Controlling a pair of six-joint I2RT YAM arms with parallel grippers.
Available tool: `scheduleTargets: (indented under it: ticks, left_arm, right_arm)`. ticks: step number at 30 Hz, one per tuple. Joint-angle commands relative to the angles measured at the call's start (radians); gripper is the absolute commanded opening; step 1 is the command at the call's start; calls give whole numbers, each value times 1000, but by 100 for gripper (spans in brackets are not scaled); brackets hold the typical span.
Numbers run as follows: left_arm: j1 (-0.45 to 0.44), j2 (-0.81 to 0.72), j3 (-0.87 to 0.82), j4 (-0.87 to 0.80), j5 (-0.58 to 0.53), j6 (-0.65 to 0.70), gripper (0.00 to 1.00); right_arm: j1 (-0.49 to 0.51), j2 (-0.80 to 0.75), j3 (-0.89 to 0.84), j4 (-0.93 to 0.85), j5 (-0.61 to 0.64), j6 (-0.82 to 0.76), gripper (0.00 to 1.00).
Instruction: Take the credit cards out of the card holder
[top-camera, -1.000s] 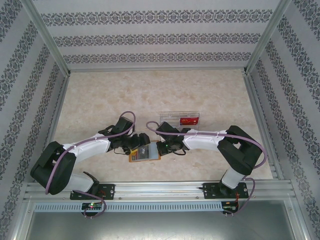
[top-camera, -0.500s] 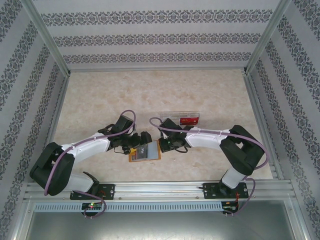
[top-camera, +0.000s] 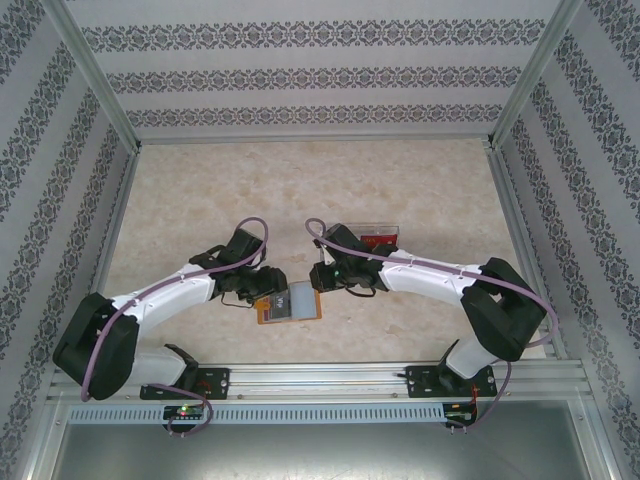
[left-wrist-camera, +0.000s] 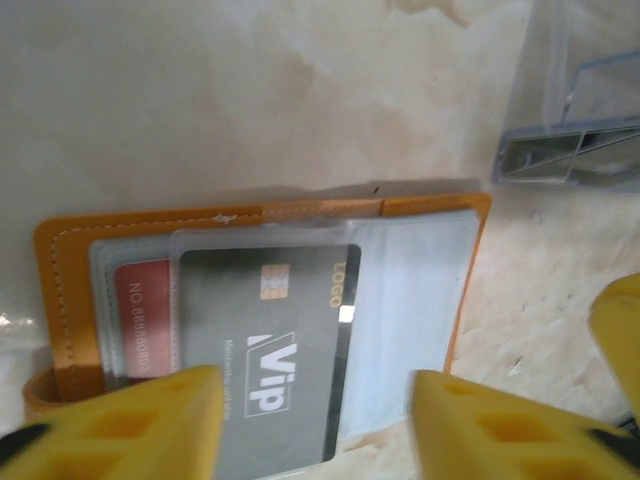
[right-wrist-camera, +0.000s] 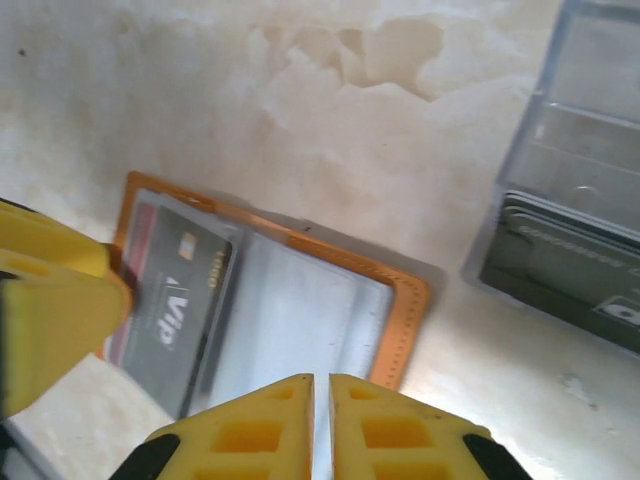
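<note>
The orange-tan card holder (top-camera: 290, 306) lies open on the table between my grippers. In its translucent pockets (left-wrist-camera: 410, 300) sits a grey VIP card (left-wrist-camera: 265, 330) over a red-printed card (left-wrist-camera: 140, 310). The right half (right-wrist-camera: 300, 320) is pale; I cannot tell whether that is a whitish credit card or bare pocket. My left gripper (left-wrist-camera: 315, 425) hovers open over the holder's left half, its fingers (left-wrist-camera: 130, 425) straddling the grey card without touching it. My right gripper (right-wrist-camera: 322, 420) is shut to a thin slit above the holder's right half, with nothing visibly held.
A clear plastic compartment tray (top-camera: 345, 232) stands just behind the right gripper, holding a red card (top-camera: 380, 241) and a dark card (right-wrist-camera: 560, 290). Its corner (left-wrist-camera: 570, 150) is close to the holder. Open marble tabletop (top-camera: 300, 180) stretches beyond.
My right gripper has lifted off the holder's right edge and drawn back toward the tray. The left gripper has shifted slightly left. The holder has stayed put.
</note>
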Motion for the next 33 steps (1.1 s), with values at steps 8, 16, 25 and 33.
scheduleTargets:
  ticks: [8,16,25,33]
  left_arm:
    - [16,28,-61,-23,-41,55,31]
    - [19,32,-96,4,-22,57,27]
    - [20,55,-110,36,18,52,25]
    - [20,54,-113,34,20,52,24]
  right_arm:
    - [45,111,21,155,-135,174,12]
    - [49,175,12,222,-191,242,16]
    - [56,222,-8,283,-232,294,20]
    - [62,224,-24,280,-225,307,21]
